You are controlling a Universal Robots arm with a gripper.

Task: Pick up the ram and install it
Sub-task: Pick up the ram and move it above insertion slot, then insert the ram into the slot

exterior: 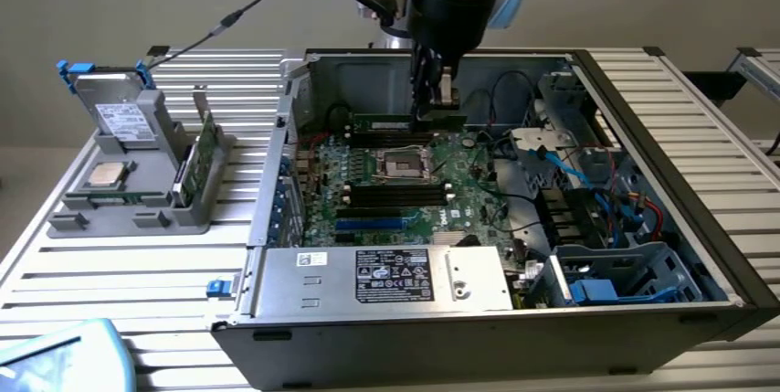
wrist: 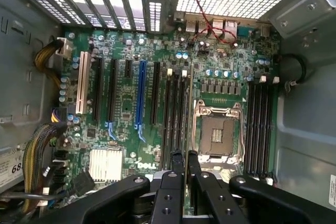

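- The gripper [exterior: 437, 111] reaches straight down from the arm into the open case [exterior: 682, 136].
- Its fingers stand narrow, closed on the ram [exterior: 387, 122] near the stick's middle.
- The ram lies level and on edge, its length running across the exterior view, held up above the board [exterior: 469, 186], on the socket's near side.
- It is held over the near slots; it does not touch them and is not seated.
- In the wrist view the gripper [wrist: 185, 156] has its two fingers [wrist: 177, 163] nearly together, lined up with a bank of dark slots [wrist: 176, 103] beside the socket [wrist: 218, 129].
- Outside the case, on the exterior view's left, a grey tray [exterior: 146, 214] carries a silver chip [exterior: 110, 173] and an upright green card [exterior: 201, 150], both well apart from the gripper.
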